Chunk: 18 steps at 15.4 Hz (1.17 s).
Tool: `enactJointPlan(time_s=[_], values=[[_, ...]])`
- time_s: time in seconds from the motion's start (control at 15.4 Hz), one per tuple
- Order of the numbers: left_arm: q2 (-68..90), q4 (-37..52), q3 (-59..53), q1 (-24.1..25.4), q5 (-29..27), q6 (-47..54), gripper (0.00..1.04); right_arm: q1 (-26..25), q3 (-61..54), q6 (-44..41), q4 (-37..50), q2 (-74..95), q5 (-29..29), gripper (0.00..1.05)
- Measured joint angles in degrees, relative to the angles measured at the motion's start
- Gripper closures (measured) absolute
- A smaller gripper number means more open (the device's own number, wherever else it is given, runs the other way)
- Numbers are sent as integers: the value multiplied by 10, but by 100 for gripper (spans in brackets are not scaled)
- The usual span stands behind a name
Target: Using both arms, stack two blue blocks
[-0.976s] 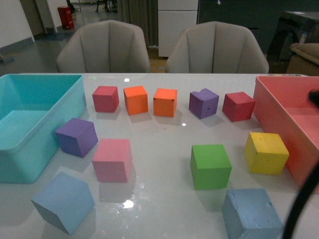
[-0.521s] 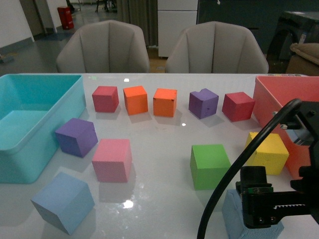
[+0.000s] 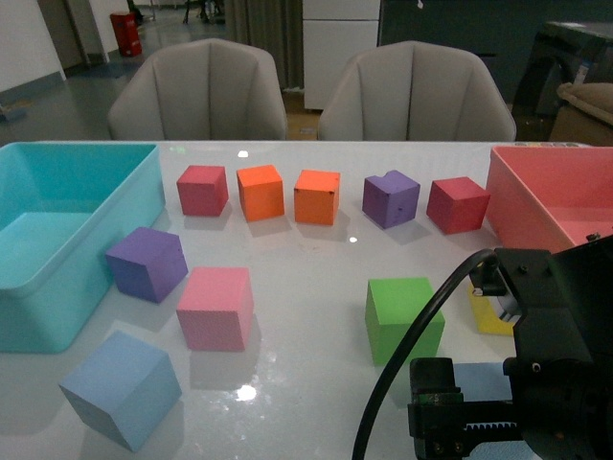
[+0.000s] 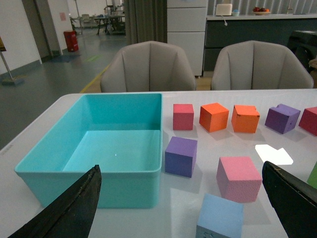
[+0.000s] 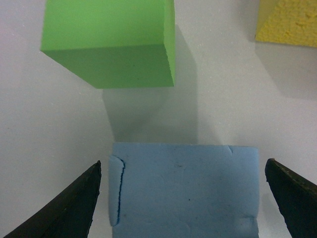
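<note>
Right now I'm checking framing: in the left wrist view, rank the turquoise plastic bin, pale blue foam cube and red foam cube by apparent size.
1. turquoise plastic bin: largest.
2. pale blue foam cube, nearer the camera.
3. red foam cube, farther back; the two cubes' true sizes may well match.

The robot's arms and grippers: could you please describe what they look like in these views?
The right arm is a bulky black housing with a thick black cable looping from it and a toothed rail low down. The right fingers and left fingers are plain black wedges tapering to points. The rest of that arm is out of view.
</note>
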Motion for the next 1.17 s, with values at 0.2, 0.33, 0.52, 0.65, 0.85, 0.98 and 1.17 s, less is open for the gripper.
enactJointPlan(time_s=[0.2, 0.33, 0.52, 0.65, 0.85, 0.98, 1.17], values=[[0, 0, 0, 0, 0, 0, 7, 3, -3, 0, 31, 38, 0, 6], [0, 0, 0, 0, 0, 0, 7, 4, -10, 0, 39, 49, 0, 6], [0, 0, 0, 0, 0, 0, 7, 3, -20, 0, 40, 41, 2, 30], [0, 0, 0, 0, 0, 0, 7, -1, -36, 0, 20, -13, 3, 53], [0, 0, 0, 0, 0, 0, 7, -1, -2, -5, -68, -148, -2, 60], [0, 0, 0, 0, 0, 0, 7, -1, 128, -23, -116, -114, 6, 60], [0, 0, 0, 0, 0, 0, 7, 12, 296, -33, -155, 26, 2, 61]])
